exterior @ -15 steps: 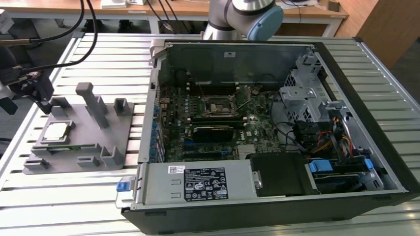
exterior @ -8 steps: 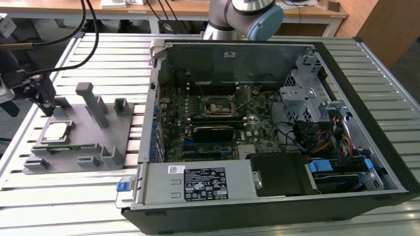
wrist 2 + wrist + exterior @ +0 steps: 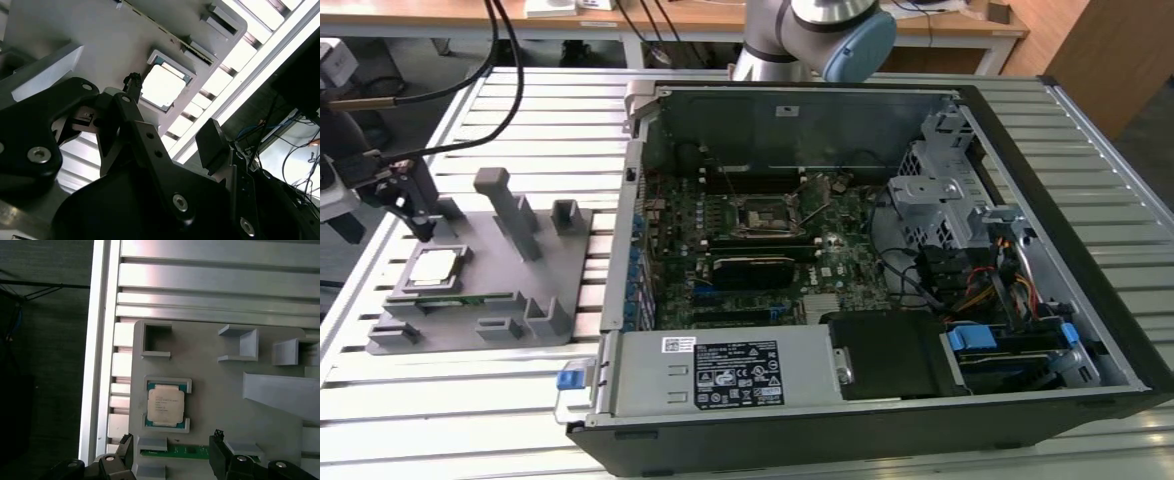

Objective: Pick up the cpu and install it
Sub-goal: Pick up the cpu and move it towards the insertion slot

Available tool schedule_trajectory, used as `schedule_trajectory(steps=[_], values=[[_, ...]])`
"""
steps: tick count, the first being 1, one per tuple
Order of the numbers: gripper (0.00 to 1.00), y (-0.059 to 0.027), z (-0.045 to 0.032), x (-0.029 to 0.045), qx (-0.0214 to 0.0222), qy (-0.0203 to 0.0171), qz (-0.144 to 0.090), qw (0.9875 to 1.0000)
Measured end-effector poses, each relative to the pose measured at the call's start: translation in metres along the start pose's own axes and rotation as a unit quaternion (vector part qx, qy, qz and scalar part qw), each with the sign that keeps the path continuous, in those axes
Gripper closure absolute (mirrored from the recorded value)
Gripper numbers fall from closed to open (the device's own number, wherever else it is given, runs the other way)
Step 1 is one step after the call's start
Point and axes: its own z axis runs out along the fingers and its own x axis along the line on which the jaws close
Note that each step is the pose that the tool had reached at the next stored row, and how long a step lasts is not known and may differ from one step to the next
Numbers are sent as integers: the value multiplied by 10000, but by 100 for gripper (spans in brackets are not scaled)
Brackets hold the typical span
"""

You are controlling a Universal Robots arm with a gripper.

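From high up, our exterior view takes in the whole table (image 3: 454, 400) and computer case (image 3: 1107, 260). In both wrist views we look closely down at the fixture (image 3: 215, 390) (image 3: 100, 40), sharing the cpu (image 3: 165, 405) (image 3: 161, 86).

You get bright, even overhead light in the exterior view, with soft shadows; the inside of the open black computer case (image 3: 854, 445) sits dimmer. In the second wrist view the ribbed aluminium table slats (image 3: 272, 15) blow out to white, and the small silver-topped square cpu (image 3: 161, 86) glares.
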Motion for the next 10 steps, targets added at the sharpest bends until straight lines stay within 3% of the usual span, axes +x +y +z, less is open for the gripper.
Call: schedule_trajectory(steps=[10], values=[[30, 20, 103, -4, 0, 0, 0, 10000]])
